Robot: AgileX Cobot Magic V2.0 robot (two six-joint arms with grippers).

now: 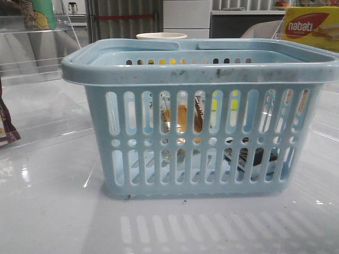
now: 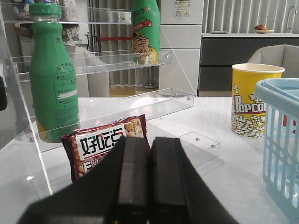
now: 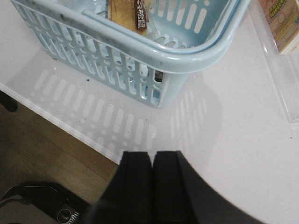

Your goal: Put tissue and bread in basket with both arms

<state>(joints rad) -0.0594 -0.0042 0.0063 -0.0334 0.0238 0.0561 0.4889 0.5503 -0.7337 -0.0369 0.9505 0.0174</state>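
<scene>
The light blue basket [image 1: 201,71] stands mid-table and fills the front view. Through its slots I see the golden-brown bread [image 1: 183,117] lying inside, and a whitish-and-black pack, the tissue [image 1: 254,159], low on the basket's right side. In the right wrist view the bread [image 3: 135,14] shows its dark label band inside the basket [image 3: 140,51]. My right gripper [image 3: 153,156] is shut and empty, hovering over the table edge outside the basket. Also shut and empty, my left gripper [image 2: 149,144] is by the snack packet, with the basket [image 2: 280,140] off to its side. Neither gripper shows in the front view.
A dark brown snack packet [image 2: 100,144] leans against a clear acrylic shelf [image 2: 140,100] holding a green bottle [image 2: 53,79]. A popcorn cup [image 2: 252,100] stands behind the basket. A nabati box [image 1: 312,26] sits at the back right. The table edge [image 3: 60,121] runs close to the basket.
</scene>
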